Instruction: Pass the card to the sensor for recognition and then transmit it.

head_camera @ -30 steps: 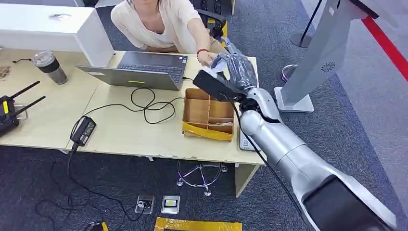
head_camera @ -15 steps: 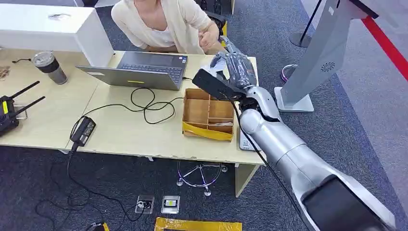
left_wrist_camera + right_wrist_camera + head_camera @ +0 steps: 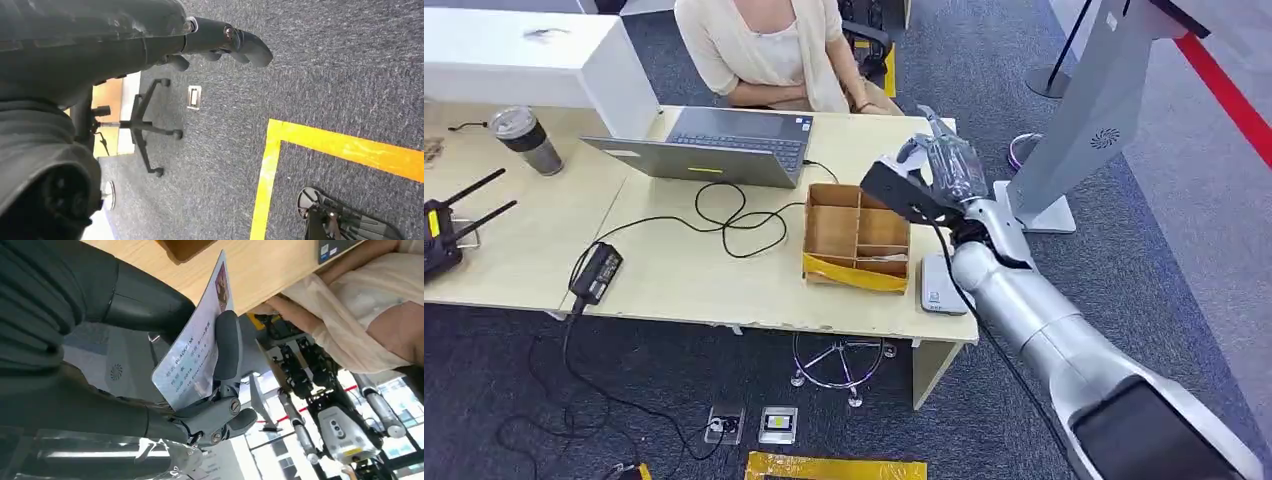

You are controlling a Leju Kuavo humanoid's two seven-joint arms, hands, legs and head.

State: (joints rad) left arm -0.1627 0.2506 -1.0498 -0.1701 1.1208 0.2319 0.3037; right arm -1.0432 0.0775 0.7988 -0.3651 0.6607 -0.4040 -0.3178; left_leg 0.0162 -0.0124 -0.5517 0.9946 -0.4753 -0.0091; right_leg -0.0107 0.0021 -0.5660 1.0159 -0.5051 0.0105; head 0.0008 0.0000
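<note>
My right hand (image 3: 939,170) hovers above the table's right end, just beyond the cardboard box (image 3: 856,235). In the right wrist view it pinches a white printed card (image 3: 192,352) with a small photo between the thick thumb (image 3: 145,305) and a dark finger (image 3: 226,345). The card stands on edge. A flat white sensor (image 3: 939,288) lies on the table right of the box, below my forearm. A person (image 3: 769,45) in a cream top sits behind the table, arms drawn in. My left hand (image 3: 225,40) hangs over the carpet and holds nothing.
A laptop (image 3: 714,148) with trailing cables and a power brick (image 3: 597,270) sit mid-table (image 3: 714,285). A cup (image 3: 527,140) and a black radio unit (image 3: 439,235) are at the left. A grey kiosk stand (image 3: 1094,110) rises close on the right.
The person's hand, which was at my right hand a second ago, has pulled back to their body. My right hand has shifted right and nearer, uncovering the white sensor.
</note>
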